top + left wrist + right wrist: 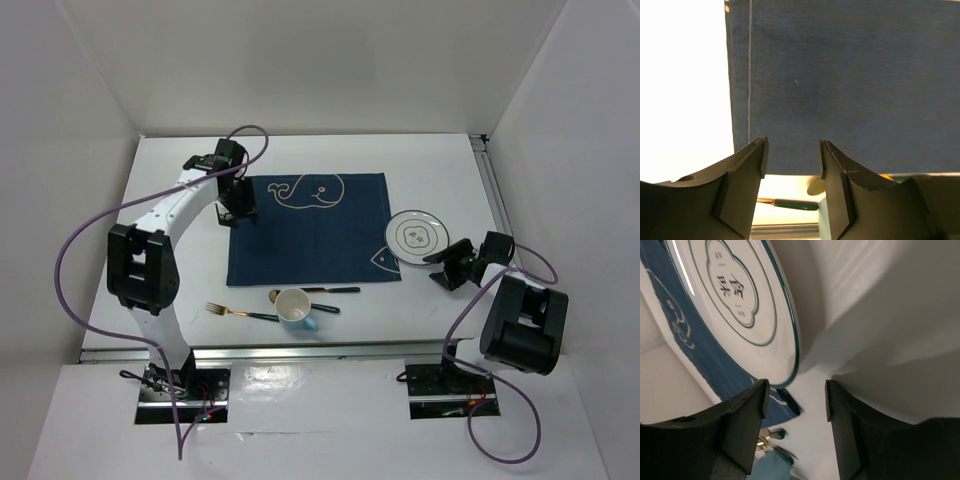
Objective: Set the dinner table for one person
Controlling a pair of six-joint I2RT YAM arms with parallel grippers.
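Right tool (797, 388) by "食味" plate (742, 295)

The dinner table (440, 170) is plain matte white. The placemat (310, 228) is dark blue with a whale and a fish outlined in white. The plate (416, 234) is white with thin green rings and a lobed green emblem. The cup (295, 308) is light blue. The fork (240, 313) and spoon (335, 290) are gold with dark green handles.

- One dark blue placemat (310, 240) with white whale and fish drawings.
- One white plate (416, 237) with a green rim.
- One cup (293, 307).
- One gold fork (240, 313) with a dark handle.
- One gold spoon (310, 291) with a dark handle.
- One further dark handle (326, 309) beside the cup, its kind unclear.
- One white bench (440, 170) under them all.
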